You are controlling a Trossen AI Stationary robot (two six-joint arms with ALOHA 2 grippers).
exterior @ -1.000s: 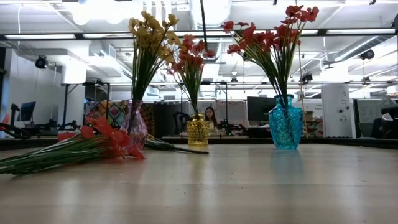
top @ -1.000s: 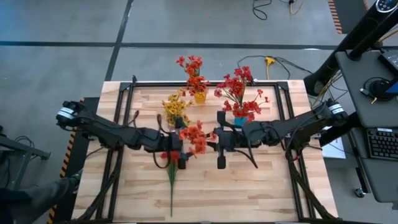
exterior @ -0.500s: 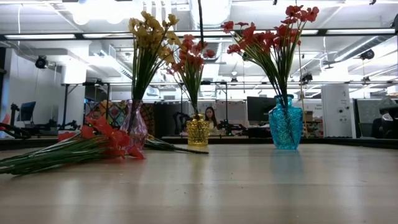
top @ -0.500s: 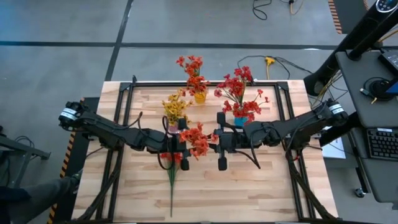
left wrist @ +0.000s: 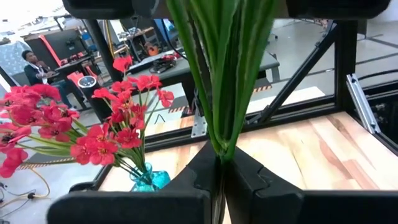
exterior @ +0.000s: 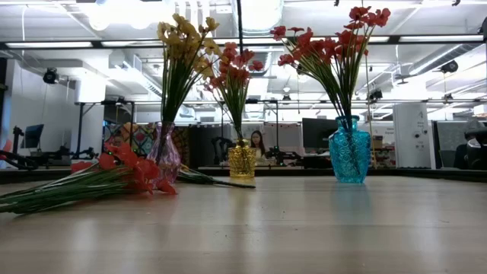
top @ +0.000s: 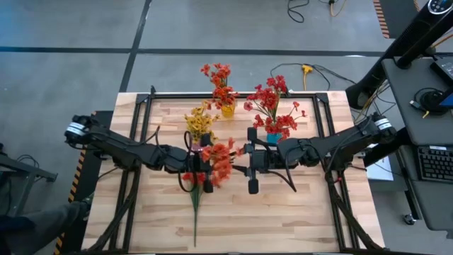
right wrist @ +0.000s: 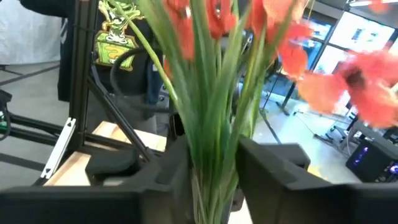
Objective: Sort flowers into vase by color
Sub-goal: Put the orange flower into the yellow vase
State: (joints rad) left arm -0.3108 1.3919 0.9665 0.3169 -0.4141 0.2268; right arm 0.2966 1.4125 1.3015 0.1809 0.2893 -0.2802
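An orange-red flower spray (top: 219, 161) hangs in the air over the table's middle, between my two grippers. My left gripper (left wrist: 221, 163) is shut on its green stems (left wrist: 224, 74). My right gripper (right wrist: 214, 168) is open, its fingers standing either side of the stems (right wrist: 211, 106) just under the blossoms. Another red-orange spray (exterior: 84, 183) lies flat on the table, its stem (top: 195, 209) pointing at the near edge. At the back stand a pink vase (exterior: 164, 156) with yellow flowers, a gold vase (exterior: 242, 161) with orange-red ones and a blue vase (exterior: 350, 152) with red ones. My left gripper pinches the bundle of green stems (left wrist: 221, 146) between its two fingers, below the blossoms. The fingers come in level from the table's left and lie across the stems. The spray stands upright and clear of the table; its lower stem end (exterior: 240, 15) hangs high above the wood.
Black frame rails (top: 141, 127) run along the table's left, right and far sides. The near half of the wooden top (top: 283, 219) is bare apart from the lying spray. A person (exterior: 256, 143) sits far back in the room.
The held spray's blossoms have swung a little toward my left gripper and now show blurred. In the low view, its hanging stem end has shifted slightly toward the left. Both arms have stayed in place.
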